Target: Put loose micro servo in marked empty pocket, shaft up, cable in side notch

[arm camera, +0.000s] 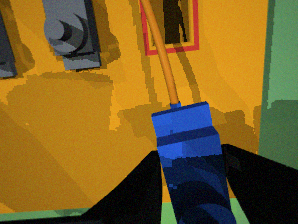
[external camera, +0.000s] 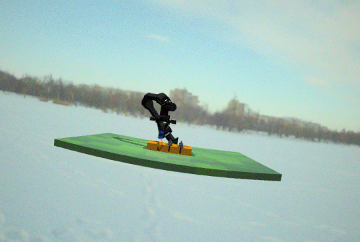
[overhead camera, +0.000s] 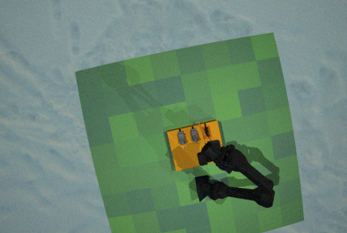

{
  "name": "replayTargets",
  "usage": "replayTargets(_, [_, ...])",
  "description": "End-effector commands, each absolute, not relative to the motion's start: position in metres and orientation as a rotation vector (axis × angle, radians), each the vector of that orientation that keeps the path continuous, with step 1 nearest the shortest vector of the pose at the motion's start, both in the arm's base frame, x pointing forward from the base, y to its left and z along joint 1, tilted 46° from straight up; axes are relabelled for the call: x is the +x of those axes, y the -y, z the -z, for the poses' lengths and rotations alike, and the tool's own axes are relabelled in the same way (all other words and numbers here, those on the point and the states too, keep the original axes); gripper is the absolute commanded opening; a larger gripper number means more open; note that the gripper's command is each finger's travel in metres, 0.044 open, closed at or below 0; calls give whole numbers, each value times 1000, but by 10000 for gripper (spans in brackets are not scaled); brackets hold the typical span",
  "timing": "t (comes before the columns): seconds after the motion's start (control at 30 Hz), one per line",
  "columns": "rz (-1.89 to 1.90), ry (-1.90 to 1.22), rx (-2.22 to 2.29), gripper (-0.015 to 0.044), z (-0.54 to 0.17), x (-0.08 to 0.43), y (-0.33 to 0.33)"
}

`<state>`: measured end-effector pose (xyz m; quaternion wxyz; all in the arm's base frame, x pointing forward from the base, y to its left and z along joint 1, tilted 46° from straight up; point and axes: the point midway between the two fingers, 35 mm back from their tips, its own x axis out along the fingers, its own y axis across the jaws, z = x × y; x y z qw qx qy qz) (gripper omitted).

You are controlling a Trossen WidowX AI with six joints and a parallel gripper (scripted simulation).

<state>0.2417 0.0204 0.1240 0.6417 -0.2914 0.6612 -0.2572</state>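
The loose blue micro servo point(external camera: 161, 134) point(arm camera: 189, 145) is held above the orange deck point(overhead camera: 171, 139) point(external camera: 153, 147) point(arm camera: 235, 50). My gripper point(arm camera: 189, 155) is shut on it, one black finger on each side. Its orange cable point(overhead camera: 201, 128) point(arm camera: 167, 70) runs from its far end towards the pocket and passes over the left part of the red outline point(arm camera: 172, 50). The empty pocket point(overhead camera: 207, 131) point(arm camera: 175, 25) lies ahead of the servo in the wrist view, beyond its cable end. The servo's shaft end is dark and cut off by the lower edge there.
Two grey servos point(overhead camera: 182, 138) point(overhead camera: 194, 135) sit in the deck beside the marked pocket; one grey servo point(arm camera: 75, 30) is close to its left in the wrist view. The deck stands on a green patchwork board point(overhead camera: 128, 165) point(external camera: 110, 151). The black arm point(overhead camera: 238, 162) reaches over the deck's near corner.
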Motion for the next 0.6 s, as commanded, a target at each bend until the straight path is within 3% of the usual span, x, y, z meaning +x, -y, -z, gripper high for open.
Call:
replayTargets(0.0, [583,-1500,-665,0,-125,256,-21])
replayTargets(0.57, [584,-1496,-663,0,-124,321,-23])
